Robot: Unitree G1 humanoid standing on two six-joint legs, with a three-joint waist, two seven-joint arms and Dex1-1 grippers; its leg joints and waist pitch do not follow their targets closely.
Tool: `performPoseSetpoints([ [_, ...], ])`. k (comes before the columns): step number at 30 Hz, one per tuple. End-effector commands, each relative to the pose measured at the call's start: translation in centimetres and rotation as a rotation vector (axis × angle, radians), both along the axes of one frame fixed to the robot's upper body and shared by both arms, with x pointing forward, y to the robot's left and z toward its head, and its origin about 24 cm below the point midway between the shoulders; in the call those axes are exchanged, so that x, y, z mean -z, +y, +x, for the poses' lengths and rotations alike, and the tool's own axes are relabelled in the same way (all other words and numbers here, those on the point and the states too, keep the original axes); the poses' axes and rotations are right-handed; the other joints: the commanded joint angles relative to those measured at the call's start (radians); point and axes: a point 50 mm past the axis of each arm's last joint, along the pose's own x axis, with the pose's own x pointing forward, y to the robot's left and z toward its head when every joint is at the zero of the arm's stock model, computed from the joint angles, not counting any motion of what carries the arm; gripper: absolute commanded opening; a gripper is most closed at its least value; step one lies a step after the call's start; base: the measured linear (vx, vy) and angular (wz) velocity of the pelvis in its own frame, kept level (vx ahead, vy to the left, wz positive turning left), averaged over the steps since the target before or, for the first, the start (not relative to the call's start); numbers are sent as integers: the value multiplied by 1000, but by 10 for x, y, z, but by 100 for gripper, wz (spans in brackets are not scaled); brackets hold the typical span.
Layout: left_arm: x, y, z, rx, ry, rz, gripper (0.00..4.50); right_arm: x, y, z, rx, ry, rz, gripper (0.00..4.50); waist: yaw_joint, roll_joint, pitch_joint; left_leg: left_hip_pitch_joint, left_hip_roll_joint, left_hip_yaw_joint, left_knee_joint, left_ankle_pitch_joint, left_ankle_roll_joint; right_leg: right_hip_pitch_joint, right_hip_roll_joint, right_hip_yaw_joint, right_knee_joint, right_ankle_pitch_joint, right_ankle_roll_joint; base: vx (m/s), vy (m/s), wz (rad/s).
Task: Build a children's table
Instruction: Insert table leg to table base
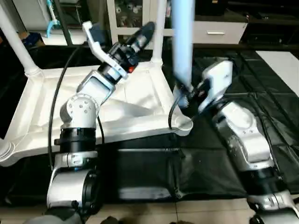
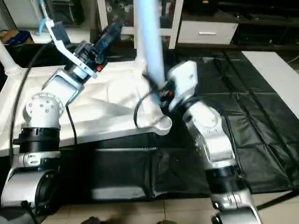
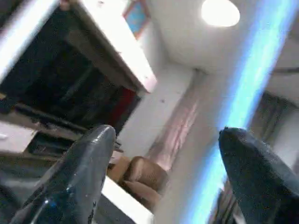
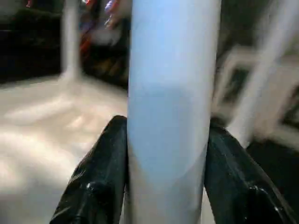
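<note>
Jaws of the right gripper (image 4: 166, 154) are clamped on a white table leg (image 1: 182, 42), one black finger (image 4: 100, 177) pressed to each side of the tube. The gripper holds that leg nearly upright in the area of the near right corner socket (image 1: 183, 125) of the white table top (image 1: 42, 107), which lies upside down, ribbed underside up, on a black mat (image 1: 149, 172) on the floor; whether or not the leg's end is seated in the socket I cannot tell, since the gripper hides it. Two more legs already rise from the top: one (image 1: 16, 42) at the far left corner and one (image 1: 159, 32) at the far right. Jaws of the left gripper (image 3: 166, 172) stand wide apart and hold nothing; it is raised over the far side of the top, pointing away and upward, and a pale tube (image 3: 247, 84) crosses its view beyond the fingertips (image 3: 88, 158). Behind the mat stand white shelves and a drawer unit (image 1: 219, 30).
</note>
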Motion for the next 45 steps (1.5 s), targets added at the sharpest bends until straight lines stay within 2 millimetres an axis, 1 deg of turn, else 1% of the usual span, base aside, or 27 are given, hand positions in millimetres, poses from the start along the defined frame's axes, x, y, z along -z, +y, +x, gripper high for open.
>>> performPoseSetpoints([
  [1,-11,-8,-2,2,-52,31,424,17,10,-10,-108,99,-101,183,1,-4,-84,15,7,5,-60,-55,60,75,-48,34,-49,52,-252,0,0,0],
  [2,-11,-8,-2,2,-52,31,429,17,10,-10,-108,99,-101,183,1,-5,-83,13,8,5,-60,-64,58,75,-52,35,-51,35,-248,0,0,0],
  [4,-14,-10,-2,-15,-73,59,445,27,11,-15,-147,144,-141,183,2,-7,-84,14,8,5,-59,-65,51,74,-51,35,-53,16,-240,0,0,0],
  [6,-15,-11,-3,-17,-95,68,450,29,12,-17,-155,170,-132,183,2,-3,-82,15,9,4,-60,-79,44,71,-52,35,-55,-9,-235,0,0,0],
  [7,-15,-12,-5,-9,-113,76,450,30,12,-17,-155,178,-134,183,2,-4,-82,15,9,5,-61,-83,42,71,-52,35,-57,-17,-234,0,0,0],
  [9,-12,-9,-4,-41,-101,117,424,25,10,-13,-131,152,-128,183,2,-2,-83,15,10,3,-61,-85,34,70,-53,35,-55,-22,-233,0,0,0],
  [11,-8,-5,1,-97,-67,155,418,21,8,-10,-104,134,-115,183,1,-1,-82,15,10,3,-62,-90,33,68,-51,34,-56,-26,-229,0,0,0],
  [12,-4,-1,6,-155,-30,184,413,17,6,-7,-84,117,-112,183,1,0,-83,16,10,3,-61,-92,28,68,-51,34,-55,-27,-227,0,0,0],
  [14,-1,5,11,-201,-10,202,387,14,5,-5,-64,106,-104,183,-1,-1,-82,15,6,3,-61,-98,23,69,-49,34,-58,-42,-216,0,0,0],
  [15,0,7,12,-210,-5,214,387,11,5,-3,-49,88,-97,183,0,-1,-82,17,6,3,-63,-107,17,67,-50,34,-60,-62,-211,0,0,0],
  [17,0,8,12,-212,-4,224,368,10,4,-2,-48,83,-97,183,2,0,-84,16,7,1,-63,-100,10,68,-52,34,-57,-56,-213,0,0,0],
  [18,1,10,12,-213,-3,234,357,9,3,-2,-48,72,-99,183,2,-4,-84,15,8,2,-62,-94,11,68,-51,34,-56,-45,-215,0,0,0],
  [21,2,12,12,-222,-2,252,330,7,2,0,-40,64,-97,183,4,-3,-86,15,8,2,-61,-72,20,68,-51,34,-50,0,-227,0,0,0],
  [23,3,13,11,-216,1,254,322,6,0,1,-34,58,-105,183,4,-4,-86,15,7,2,-61,-73,22,68,-51,33,-50,0,-231,0,0,0],
  [24,3,13,11,-211,1,253,300,7,0,2,-32,57,-107,183,4,-3,-85,15,7,3,-61,-77,22,67,-51,33,-51,-6,-232,0,0,0],
  [28,0,13,9,-190,2,227,276,5,0,3,-27,48,-105,183,5,-6,-85,13,6,4,-59,-70,27,69,-52,34,-49,-4,-234,0,0,0],
  [30,-1,13,8,-185,1,224,251,5,0,3,-27,44,-103,183,5,-7,-86,13,5,4,-58,-70,27,68,-52,34,-50,-8,-234,0,0,0],
  [34,-4,12,7,-179,-8,212,231,2,1,4,-28,22,-94,183,5,-5,-84,14,6,4,-59,-84,23,67,-52,34,-52,-33,-230,0,0,0],
  [35,-6,11,7,-176,-10,197,205,1,1,4,-23,10,-93,183,4,-5,-84,14,6,4,-59,-87,23,67,-51,34,-52,-36,-228,0,0,0],
  [36,-7,11,7,-178,-13,190,205,0,1,4,-30,10,-71,183,4,-5,-84,14,6,4,-59,-88,22,67,-51,34,-52,-38,-227,0,0,0],
  [37,-7,11,7,-178,-13,190,195,-1,1,4,-30,10,-69,218,3,-4,-84,14,6,4,-59,-92,22,67,-51,34,-53,-42,-227,0,0,0],
  [39,-12,12,7,-191,-23,176,182,-6,0,5,-13,-9,11,253,3,-4,-84,13,6,4,-58,-96,20,67,-52,34,-53,-43,-229,0,0,0],
  [40,-12,12,7,-191,-23,176,176,-6,0,5,-13,-9,11,255,2,-4,-85,14,6,4,-58,-98,22,66,-51,34,-52,-44,-227,0,0,0],
  [41,-18,16,9,-213,-34,181,176,-9,-4,4,-9,23,110,255,2,-2,-84,14,6,4,-59,-107,28,65,-51,34,-53,-49,-224,0,0,0],
  [42,-19,16,9,-216,-34,182,172,-10,-5,4,-10,24,110,262,3,2,-84,15,6,3,-59,-109,27,65,-51,34,-53,-52,-224,0,0,0],
  [44,-22,18,10,-219,-34,179,165,-10,-10,2,-25,41,118,293,4,1,-84,16,6,2,-59,-105,22,65,-48,33,-53,-43,-225,0,0,0],
  [45,-22,18,10,-223,-34,181,164,-10,-12,1,-39,53,125,295,4,1,-84,16,6,2,-59,-106,20,65,-48,32,-53,-42,-224,0,0,0],
])
